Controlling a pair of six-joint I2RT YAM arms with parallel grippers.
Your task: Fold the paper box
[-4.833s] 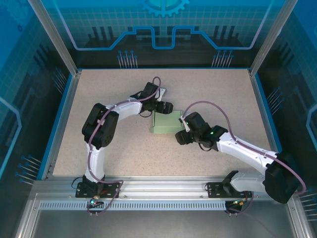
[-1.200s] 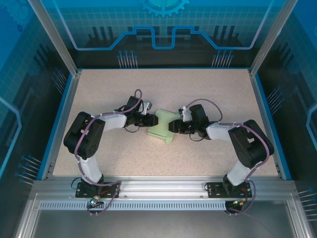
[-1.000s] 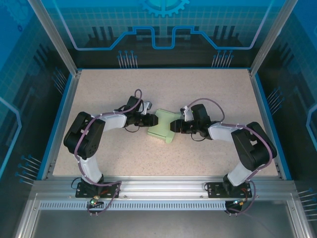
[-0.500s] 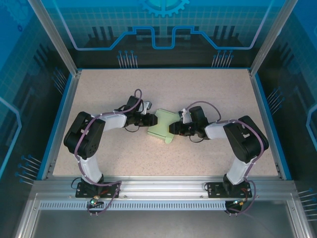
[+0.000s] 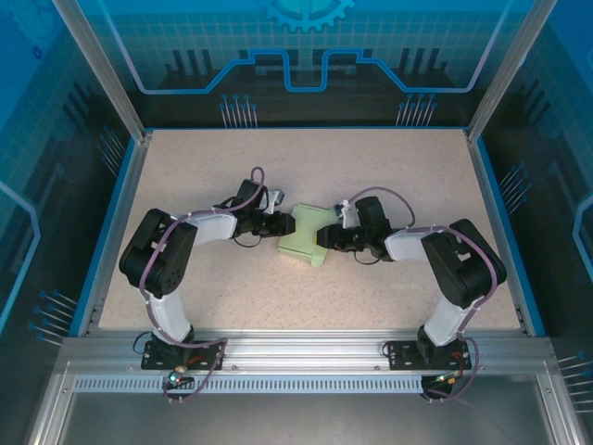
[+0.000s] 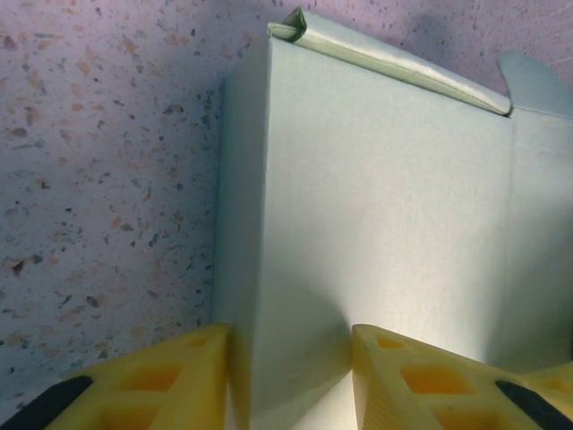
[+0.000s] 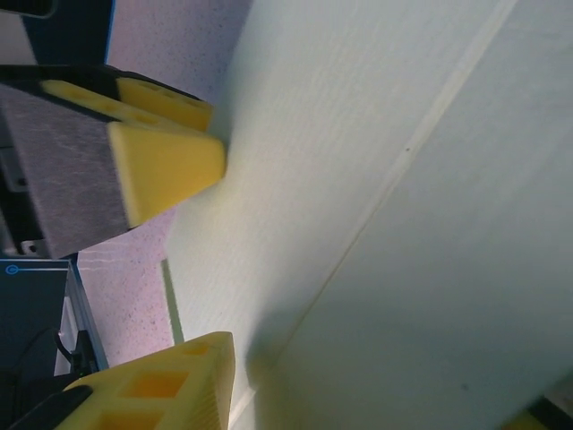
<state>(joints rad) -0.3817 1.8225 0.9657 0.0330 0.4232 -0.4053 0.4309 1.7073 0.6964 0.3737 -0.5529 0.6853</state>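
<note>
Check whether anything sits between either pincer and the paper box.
Nothing visible does. The left pincer and right pincer are at opposite ends of the paper box, its card between their fingers.

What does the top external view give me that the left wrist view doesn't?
Top external adds both arms, with the left gripper and right gripper meeting the paper box from opposite ends on the table. Left wrist adds close detail: yellow fingers straddle one box end, and a folded-over edge runs along the far side. Shared: the box, left gripper, speckled tabletop.
</note>
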